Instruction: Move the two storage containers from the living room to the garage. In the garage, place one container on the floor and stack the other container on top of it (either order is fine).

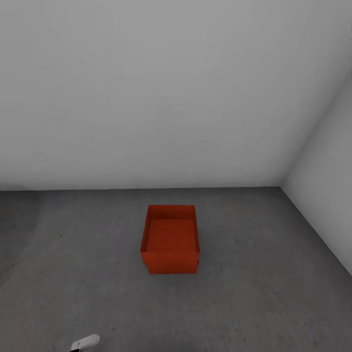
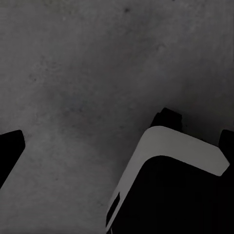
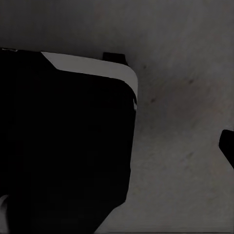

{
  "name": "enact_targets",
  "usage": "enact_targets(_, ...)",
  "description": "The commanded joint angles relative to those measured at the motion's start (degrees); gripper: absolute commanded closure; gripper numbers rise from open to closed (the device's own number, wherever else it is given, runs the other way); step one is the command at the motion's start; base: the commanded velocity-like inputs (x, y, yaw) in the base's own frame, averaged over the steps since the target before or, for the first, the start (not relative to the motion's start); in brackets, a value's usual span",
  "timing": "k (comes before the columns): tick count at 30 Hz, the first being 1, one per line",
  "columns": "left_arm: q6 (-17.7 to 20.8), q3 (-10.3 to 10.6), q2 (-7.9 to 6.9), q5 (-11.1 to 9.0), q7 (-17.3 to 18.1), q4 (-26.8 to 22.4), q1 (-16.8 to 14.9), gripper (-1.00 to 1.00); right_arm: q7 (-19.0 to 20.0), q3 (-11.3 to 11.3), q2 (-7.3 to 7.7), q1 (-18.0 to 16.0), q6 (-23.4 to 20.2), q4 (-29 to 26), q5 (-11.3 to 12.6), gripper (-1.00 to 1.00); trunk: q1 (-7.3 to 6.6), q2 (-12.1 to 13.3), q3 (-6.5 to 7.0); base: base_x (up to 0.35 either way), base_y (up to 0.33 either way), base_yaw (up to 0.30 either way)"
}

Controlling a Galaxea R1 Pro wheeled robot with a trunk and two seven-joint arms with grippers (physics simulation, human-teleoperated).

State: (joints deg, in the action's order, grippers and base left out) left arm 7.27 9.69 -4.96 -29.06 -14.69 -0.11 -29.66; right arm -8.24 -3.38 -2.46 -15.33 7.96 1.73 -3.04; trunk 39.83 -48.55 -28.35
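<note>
1. I see one bin on the floor, centre frame, near the white wall.
2. Both my hands are open and empty; both wrist cameras face bare concrete.

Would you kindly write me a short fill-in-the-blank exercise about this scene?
1. The bin standing on the floor is coloured ____.
2. The top of the bin is ____.
3. Behind the bin rises a plain white ____.
4. The number of bins in the head view is ____.

Missing words: orange-red; open; wall; one
</note>
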Motion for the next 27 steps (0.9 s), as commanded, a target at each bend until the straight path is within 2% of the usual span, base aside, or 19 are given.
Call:
enact_targets(1,-1.1,0.5,0.01,-0.5,-0.2,0.0,0.8,-1.00,-0.4,-0.3,-0.01,0.3,0.5,0.2,-0.3,-1.00,0.01,0.0,0.04,0.000,0.000,0.000)
enact_targets(5,-4.1,0.5,0.21,-0.6,-0.3,0.0,2.5,-1.00,0.0,-0.4,-0.03,0.8,0.9,0.2,-0.3,-1.00,0.01,0.0,0.40,0.000,0.000,0.000)
enact_targets(8,-5.0,0.5,0.42,-0.4,-0.2,-0.2,2.9,-1.00,0.2,-0.4,-0.04,0.9,0.8,0.2,-0.3,-1.00,0.01,0.0,0.67,0.000,0.000,0.000)
enact_targets(27,-5.4,0.5,0.86,-0.4,-0.2,-0.1,3.0,-1.00,0.9,-0.4,-0.08,2.8,0.9,0.2,-0.4,-1.00,0.01,0.0,2.41,0.000,0.000,0.000)
